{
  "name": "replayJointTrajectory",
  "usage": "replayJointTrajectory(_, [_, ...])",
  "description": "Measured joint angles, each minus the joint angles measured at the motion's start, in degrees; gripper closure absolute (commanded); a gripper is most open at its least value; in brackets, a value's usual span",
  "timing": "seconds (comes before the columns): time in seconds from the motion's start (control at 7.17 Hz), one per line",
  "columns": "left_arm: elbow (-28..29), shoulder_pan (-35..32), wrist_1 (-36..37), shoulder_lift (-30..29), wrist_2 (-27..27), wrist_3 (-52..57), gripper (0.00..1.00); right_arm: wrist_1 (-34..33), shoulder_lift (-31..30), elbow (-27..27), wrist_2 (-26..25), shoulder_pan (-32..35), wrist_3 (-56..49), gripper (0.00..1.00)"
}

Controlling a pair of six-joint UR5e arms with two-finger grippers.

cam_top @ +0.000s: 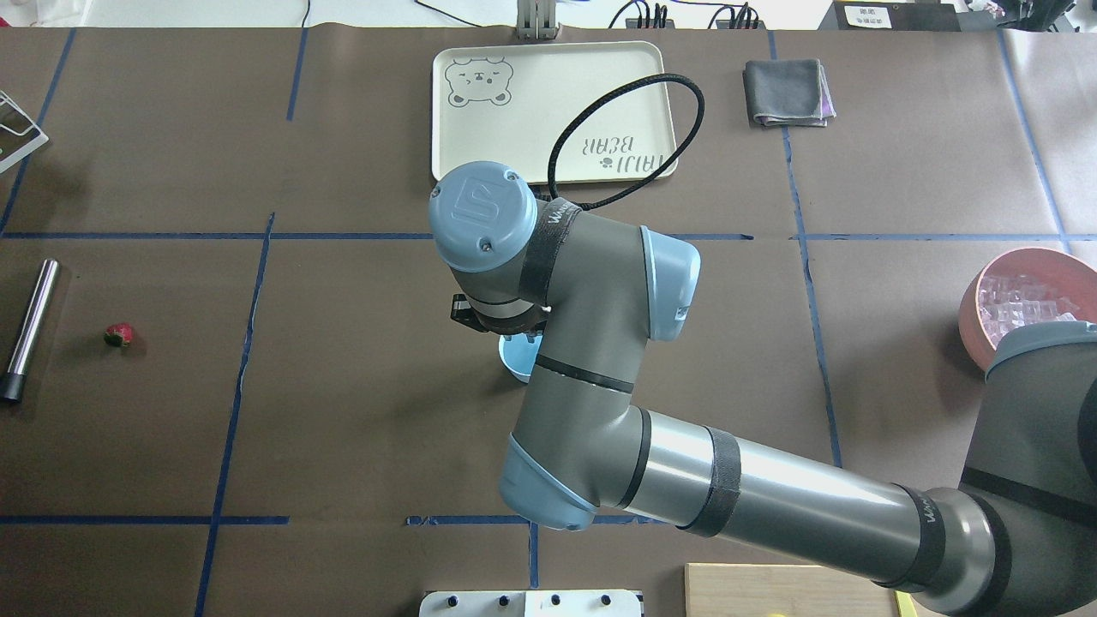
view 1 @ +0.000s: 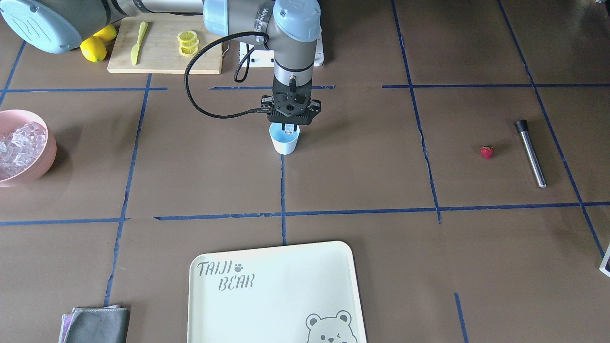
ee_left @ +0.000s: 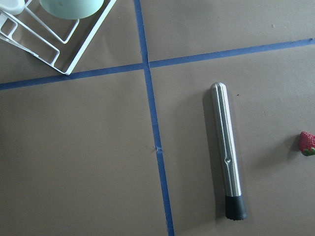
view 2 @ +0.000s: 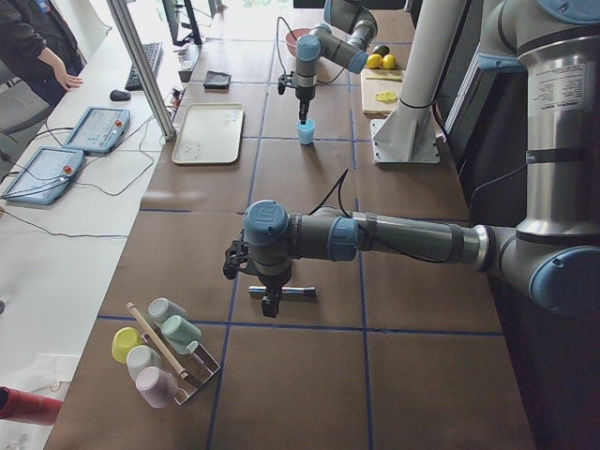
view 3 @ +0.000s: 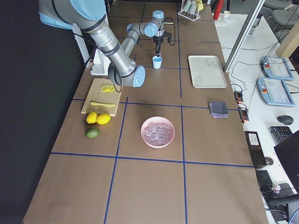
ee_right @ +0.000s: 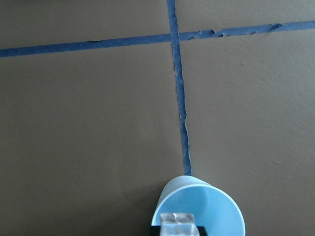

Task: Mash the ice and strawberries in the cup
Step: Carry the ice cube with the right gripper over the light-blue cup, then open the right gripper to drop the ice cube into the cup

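Observation:
The pale blue cup (view 1: pixel 284 140) stands upright near the table's middle. My right gripper (view 1: pixel 289 127) hangs straight over its mouth, shut on a clear ice cube (ee_right: pixel 177 223), which shows above the cup's light blue inside (ee_right: pixel 206 209). More ice (view 1: pixel 16 147) fills the pink bowl (view 1: pixel 45 143). The strawberry (view 1: pixel 486 151) lies on the table beside a steel muddler (view 1: pixel 530 153); both show in the left wrist view, strawberry (ee_left: pixel 307 143) and muddler (ee_left: pixel 227 152). My left gripper (view 2: pixel 270 302) hovers over the muddler; I cannot tell if it is open or shut.
A cream tray (view 1: pixel 276 295) and a grey cloth (view 1: pixel 95 324) lie on the operators' side. A cutting board (view 1: pixel 162 52) with lemon slices and whole lemons (view 1: pixel 93 49) is near the robot base. A wire cup rack (ee_left: pixel 64 49) stands close to the muddler.

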Motion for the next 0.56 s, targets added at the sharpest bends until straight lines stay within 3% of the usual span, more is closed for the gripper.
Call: replayJointTrajectory(0.56, [0.01, 0.06, -0.22, -0.06, -0.11, 0.0, 0.0, 0.09, -1.08, 1.15, -0.88, -0.06, 0.15, 0.0])
